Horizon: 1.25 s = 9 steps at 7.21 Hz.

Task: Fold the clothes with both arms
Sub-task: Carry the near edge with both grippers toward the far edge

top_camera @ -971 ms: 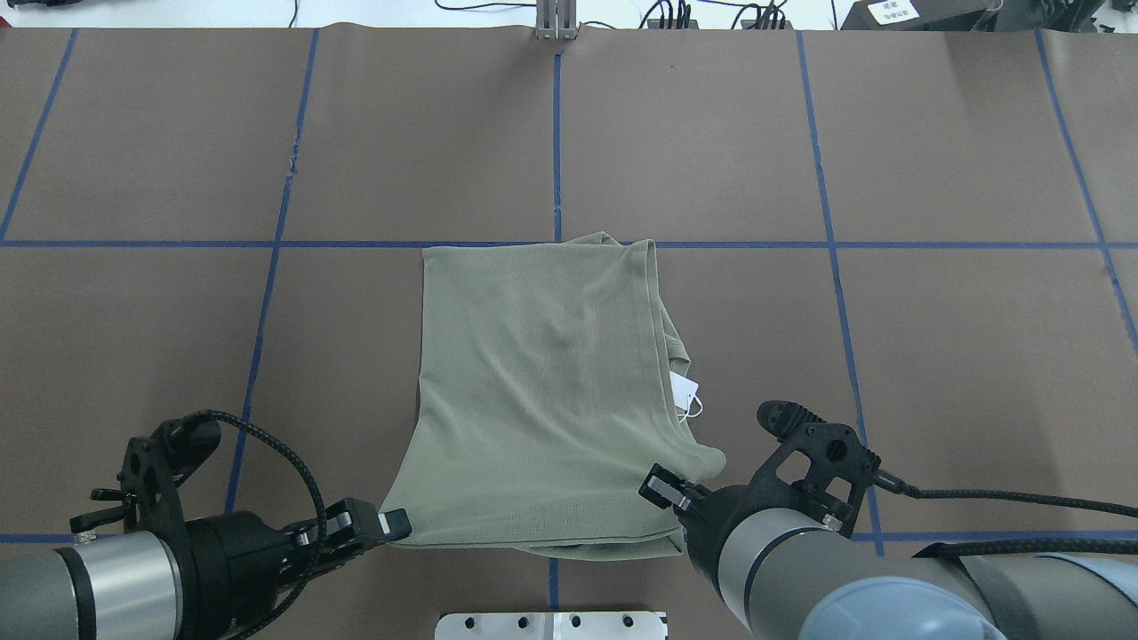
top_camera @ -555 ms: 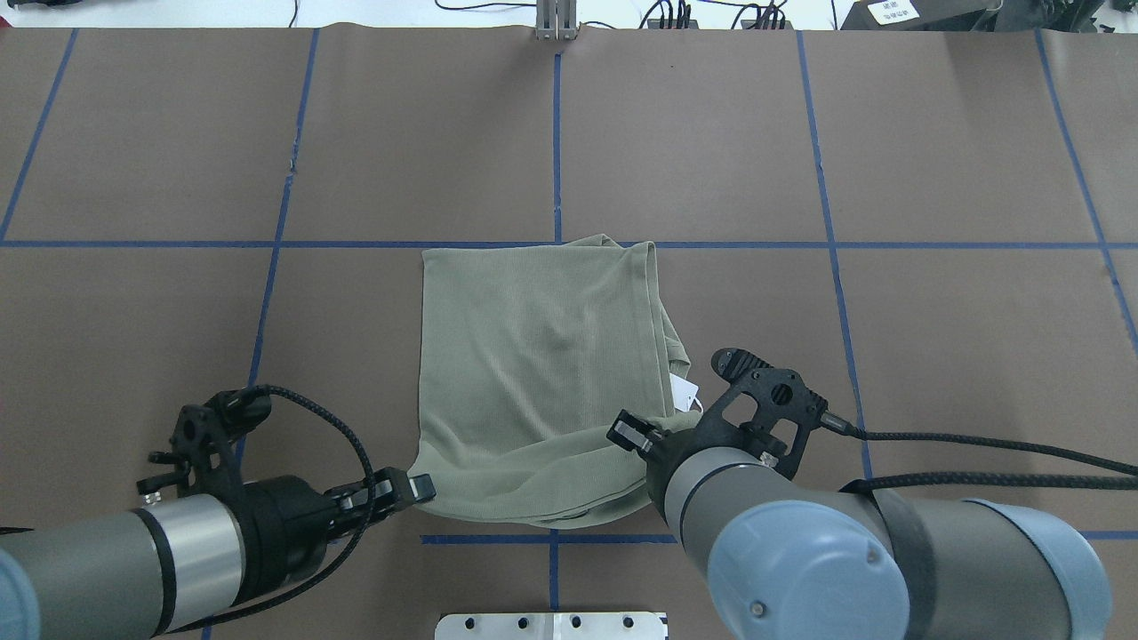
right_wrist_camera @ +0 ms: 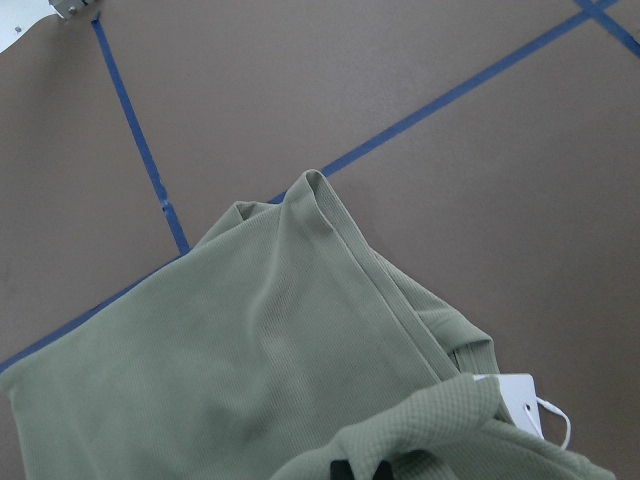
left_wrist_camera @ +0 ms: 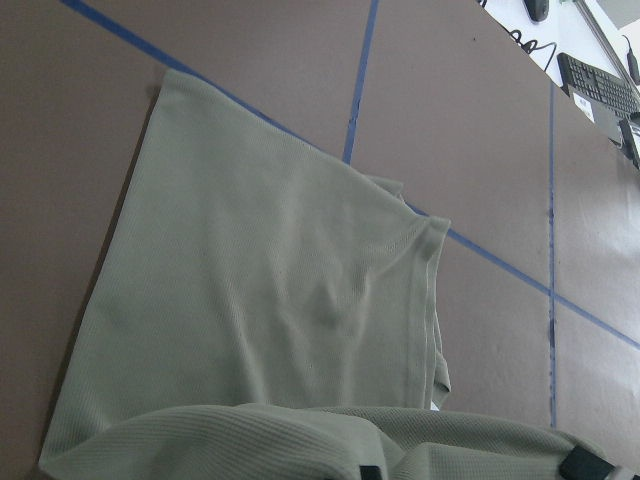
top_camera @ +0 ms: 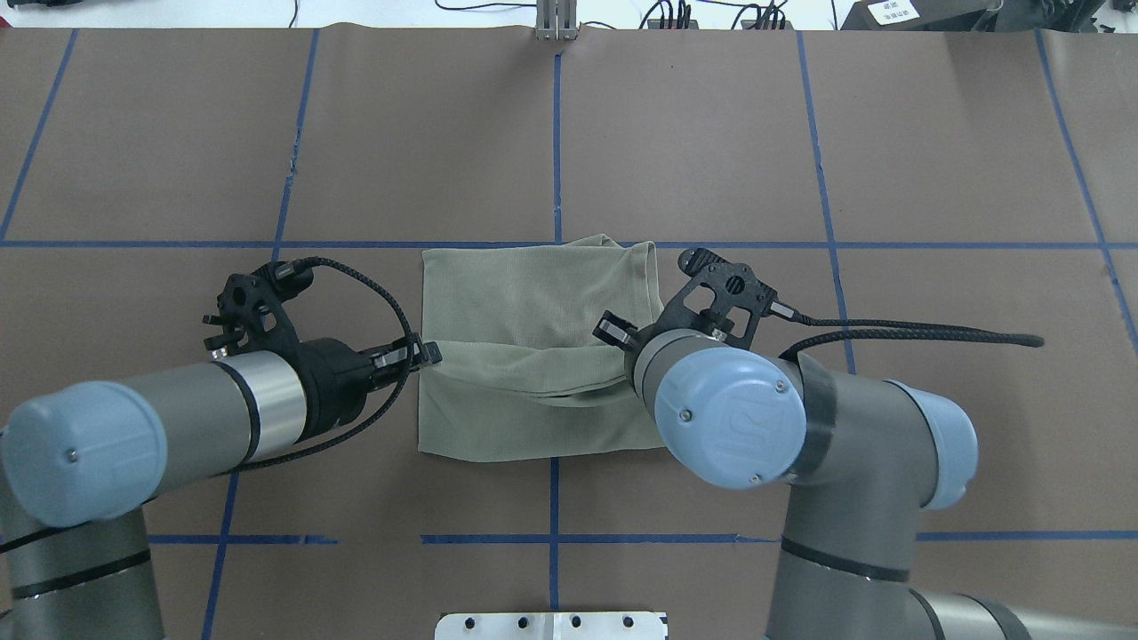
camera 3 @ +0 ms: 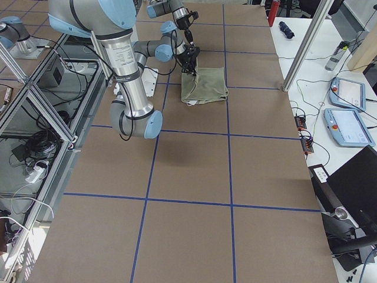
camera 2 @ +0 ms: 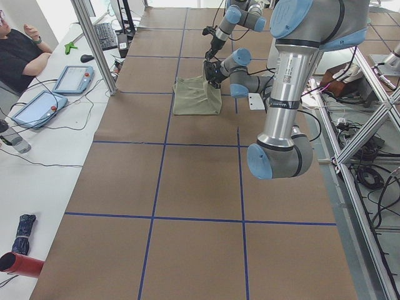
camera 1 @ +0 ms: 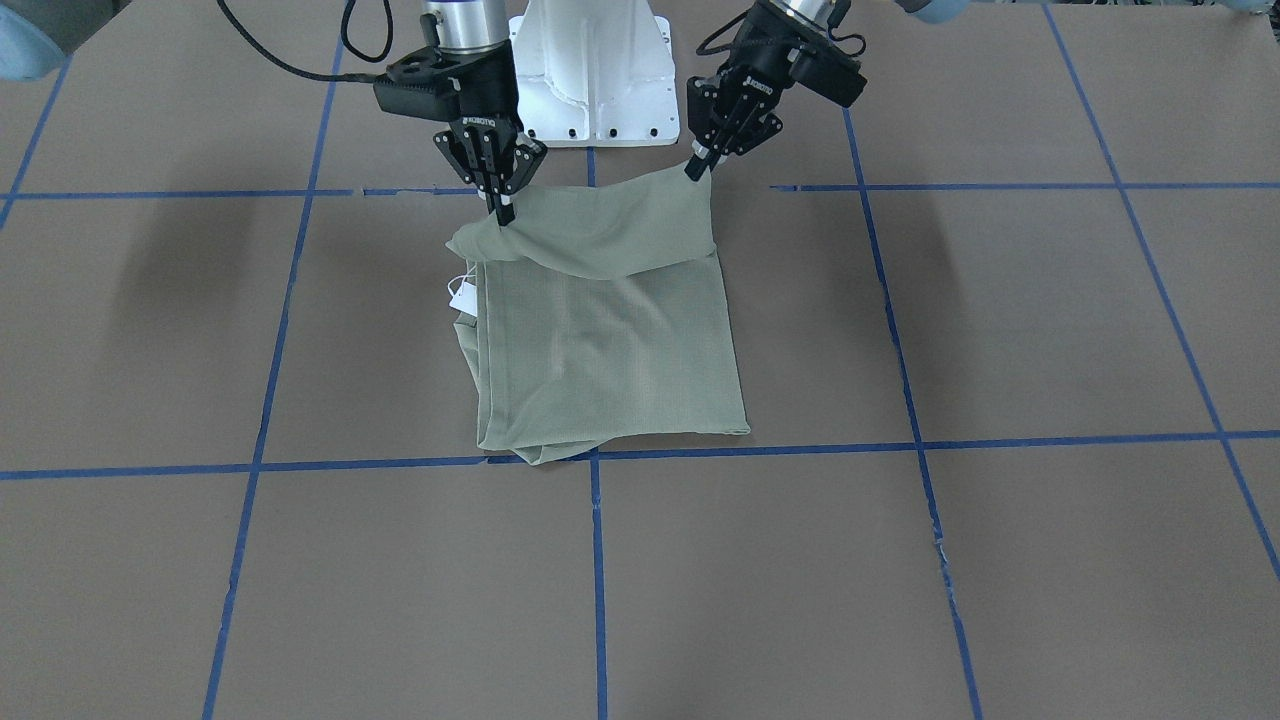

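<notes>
Holding the shirt's near corners aloft, fingers apparently clamped on cloth, left gripper and right gripper have this fold half done.

overhead: rear, downward | front: opposite, steep | wrists: close | shared: shirt

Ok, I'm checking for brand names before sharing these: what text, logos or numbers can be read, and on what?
No text reads clearly.
hang tag: the white face that shows is blank.
left gripper and right gripper, both pinching the shirt: white lettering on their bodies, too small to read.
white label at the overhead view's top right: print too blurred to read.
blue joint cap: raised emblem, not legible.
</notes>
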{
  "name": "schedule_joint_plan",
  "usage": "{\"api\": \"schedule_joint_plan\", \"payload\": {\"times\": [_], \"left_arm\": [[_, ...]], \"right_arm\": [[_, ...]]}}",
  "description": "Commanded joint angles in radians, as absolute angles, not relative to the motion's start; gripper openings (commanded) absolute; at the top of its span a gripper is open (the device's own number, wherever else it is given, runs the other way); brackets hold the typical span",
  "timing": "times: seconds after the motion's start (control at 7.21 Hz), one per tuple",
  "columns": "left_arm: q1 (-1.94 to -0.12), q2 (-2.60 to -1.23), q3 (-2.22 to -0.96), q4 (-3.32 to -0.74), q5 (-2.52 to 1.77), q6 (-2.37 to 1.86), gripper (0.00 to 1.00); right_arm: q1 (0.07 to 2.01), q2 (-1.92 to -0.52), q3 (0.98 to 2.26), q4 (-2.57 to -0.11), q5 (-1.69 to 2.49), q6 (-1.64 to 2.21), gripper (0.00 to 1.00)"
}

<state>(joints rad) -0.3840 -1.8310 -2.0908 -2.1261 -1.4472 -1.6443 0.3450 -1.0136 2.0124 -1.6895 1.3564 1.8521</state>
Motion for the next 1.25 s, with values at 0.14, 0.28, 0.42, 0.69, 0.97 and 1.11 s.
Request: {"api": "schedule_joint_plan", "payload": {"times": [0.14, 0.28, 0.42, 0.69, 0.97, 1.11], "left_arm": [[-0.460, -1.934, -1.881, -2.138, -1.457, -1.586, 0.00], [-0.484, -1.959, -1.809, -2.141, -1.457, -1.548, 0.00], [-0.503, -1.974, -1.758, -2.141, -1.457, -1.537, 0.00], [-0.520, -1.982, -1.721, -2.143, -1.456, -1.506, 0.00], [-0.520, -1.997, -1.709, -2.141, -1.456, -1.497, 0.00], [-0.526, -2.009, -1.707, -2.140, -1.456, -1.497, 0.00]], "right_arm": [[0.419, -0.893, 1.776, -1.608, 1.393, 1.822, 0.00], [0.435, -0.867, 1.669, -1.521, 1.394, 1.803, 0.00], [0.458, -0.844, 1.582, -1.472, 1.402, 1.777, 0.00], [0.494, -0.831, 1.516, -1.460, 1.448, 1.744, 0.00], [0.505, -0.828, 1.511, -1.459, 1.450, 1.717, 0.00], [0.512, -0.828, 1.511, -1.459, 1.459, 1.715, 0.05]]}}
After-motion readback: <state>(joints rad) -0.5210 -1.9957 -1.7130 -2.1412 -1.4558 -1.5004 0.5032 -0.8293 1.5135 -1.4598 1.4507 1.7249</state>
